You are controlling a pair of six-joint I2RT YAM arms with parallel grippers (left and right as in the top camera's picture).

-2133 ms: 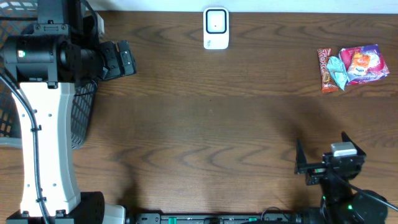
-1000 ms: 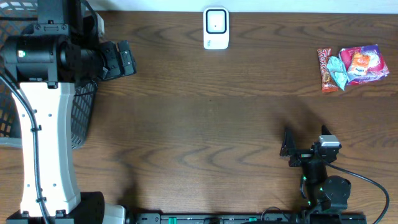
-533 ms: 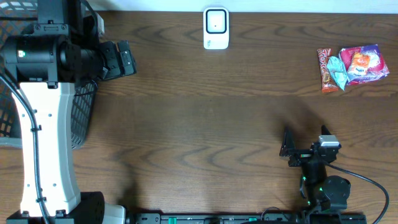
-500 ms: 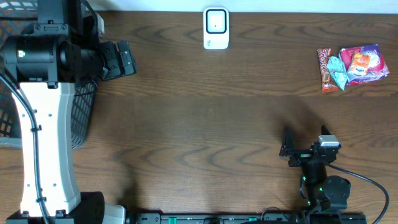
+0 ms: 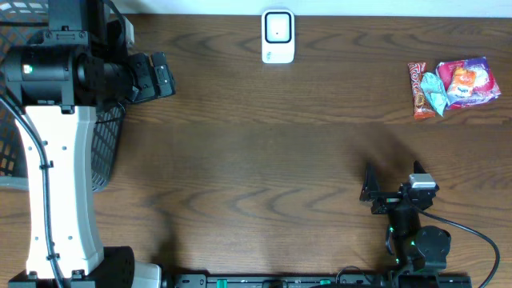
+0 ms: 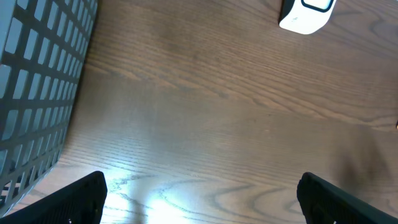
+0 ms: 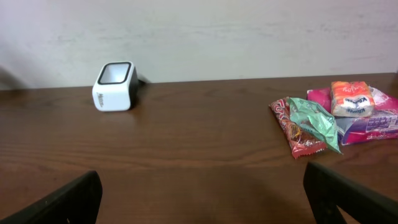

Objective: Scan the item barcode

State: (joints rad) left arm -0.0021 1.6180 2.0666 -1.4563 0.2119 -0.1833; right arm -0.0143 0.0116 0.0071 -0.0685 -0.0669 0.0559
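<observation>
The white barcode scanner (image 5: 278,36) stands at the table's far edge, also visible in the left wrist view (image 6: 305,15) and the right wrist view (image 7: 115,86). The items are snack packets (image 5: 452,86) piled at the far right: a red one (image 7: 298,134), a green one (image 7: 314,118), a pink one (image 7: 373,118) and a small orange pack (image 7: 351,98). My right gripper (image 5: 392,182) hovers near the front edge, open and empty, well short of the packets. My left gripper (image 5: 166,74) is open over bare wood at the left, holding nothing.
A grey plastic basket (image 5: 104,152) sits at the left edge under the left arm, its grid filling the left side of the left wrist view (image 6: 37,81). A pale wall (image 7: 199,31) rises behind the table.
The right arm moved left and slightly away from the front edge about two seconds ago, then held still. The left arm has not moved.
</observation>
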